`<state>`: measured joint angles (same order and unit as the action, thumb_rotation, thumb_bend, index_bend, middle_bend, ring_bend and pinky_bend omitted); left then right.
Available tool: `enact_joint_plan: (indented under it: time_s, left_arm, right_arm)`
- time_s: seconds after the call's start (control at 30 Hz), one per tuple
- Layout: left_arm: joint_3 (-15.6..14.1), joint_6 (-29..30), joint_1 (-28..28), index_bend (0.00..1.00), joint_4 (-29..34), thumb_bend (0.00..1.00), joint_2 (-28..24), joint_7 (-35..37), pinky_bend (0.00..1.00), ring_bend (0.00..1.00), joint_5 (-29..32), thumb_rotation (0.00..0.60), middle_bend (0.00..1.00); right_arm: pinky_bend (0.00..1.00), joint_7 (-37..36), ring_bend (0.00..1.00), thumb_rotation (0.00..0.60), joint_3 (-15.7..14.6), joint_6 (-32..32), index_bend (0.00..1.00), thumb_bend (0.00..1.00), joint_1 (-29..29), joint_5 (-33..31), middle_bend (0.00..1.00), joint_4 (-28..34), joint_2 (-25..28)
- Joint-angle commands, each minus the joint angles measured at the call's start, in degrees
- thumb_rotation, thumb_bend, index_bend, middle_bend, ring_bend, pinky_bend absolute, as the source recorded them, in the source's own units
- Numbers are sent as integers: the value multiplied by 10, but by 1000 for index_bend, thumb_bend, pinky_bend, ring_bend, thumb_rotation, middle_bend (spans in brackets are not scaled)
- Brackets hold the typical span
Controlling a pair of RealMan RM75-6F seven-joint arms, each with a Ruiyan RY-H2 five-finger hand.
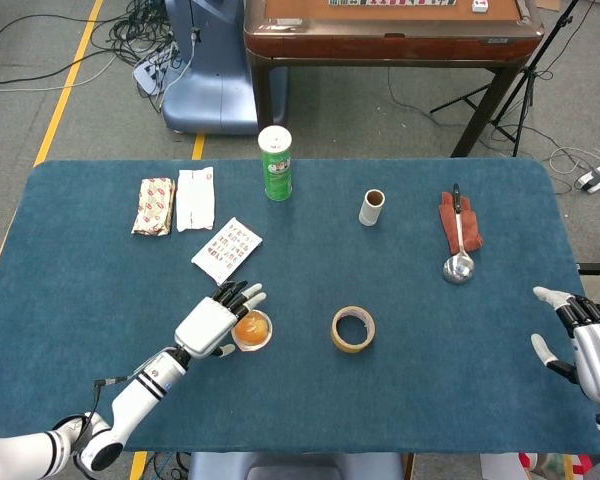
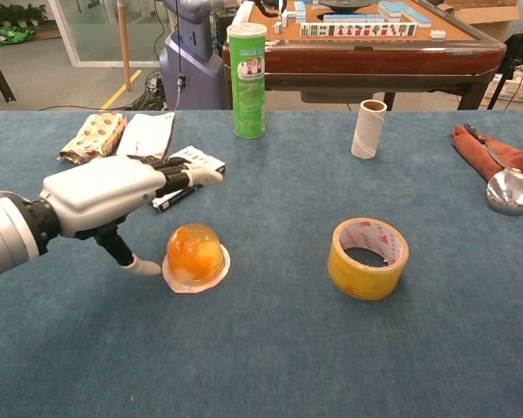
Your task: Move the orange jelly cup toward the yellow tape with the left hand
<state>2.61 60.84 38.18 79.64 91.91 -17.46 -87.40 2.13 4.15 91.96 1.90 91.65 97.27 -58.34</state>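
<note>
Two hands: both spread, holding nothing.
Left hand (image 2: 105,198): lower left, thumb touching the orange jelly cup (image 2: 194,257).
Right hand (image 1: 586,345): lower right edge.
Yellow tape (image 2: 368,258): right of cup, apart.

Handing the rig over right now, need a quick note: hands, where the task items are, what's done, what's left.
Left hand: open, fingers spread above and beside the orange jelly cup; thumb tip at the cup's left rim, no grasp.
Right hand: open, idle at the right table edge.
The cup sits on the blue table, left of the yellow tape roll, with a clear gap between them.
Done: hand placed at the cup.
Left: push the cup right toward the tape.
</note>
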Motion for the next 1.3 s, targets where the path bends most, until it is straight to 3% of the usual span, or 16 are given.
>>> enact_joint_plan:
  time_s: [0.03,1.3]
  left_arm:
    - [4,3,4,0,-15,0,15,-23,93,0,0,600,0]
    - [61,-36,71,0,-106,0,109,-86,93,0,53,600,0]
  right_arm:
    - [434,-2,293,600,0,-1,244,291,0,-1,324,0,1]
    - [434,-28,293,600,3,-7,244,290,2,-10,324,-4,10]
